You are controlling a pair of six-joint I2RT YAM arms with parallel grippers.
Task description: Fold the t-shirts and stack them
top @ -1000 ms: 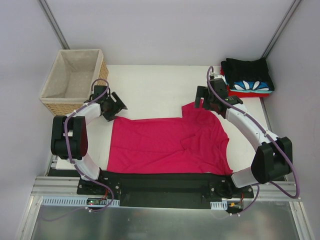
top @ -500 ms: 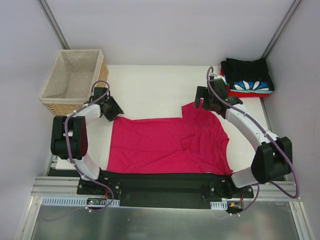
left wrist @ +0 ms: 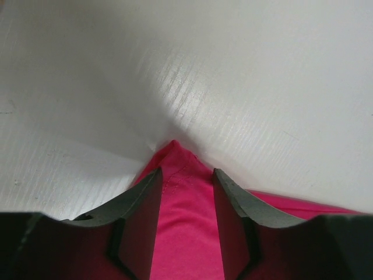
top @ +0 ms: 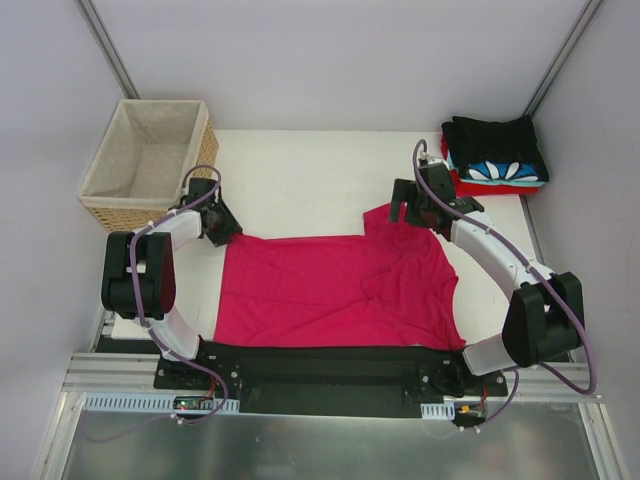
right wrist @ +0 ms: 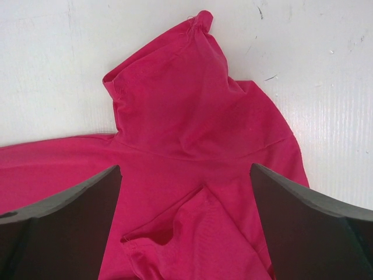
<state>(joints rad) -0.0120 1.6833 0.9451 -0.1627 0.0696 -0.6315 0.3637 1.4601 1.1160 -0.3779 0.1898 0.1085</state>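
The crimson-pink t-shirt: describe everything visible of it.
The crimson-pink t-shirt is plain soft cloth, short-sleeved, spread mostly flat on the white table with creases and a folded flap towards its right side. One sleeve juts out at the far right, under the open right gripper. The left gripper straddles its far-left corner; a firm pinch cannot be confirmed.

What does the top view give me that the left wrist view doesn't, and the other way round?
Only the top view: the whole tee spread flat, the basket, the folded stack, and the right gripper, open. Only the left wrist view: close up, the left gripper straddling the tee's corner, jaws apart with cloth between them. Both: the tee, the left gripper and the white table.
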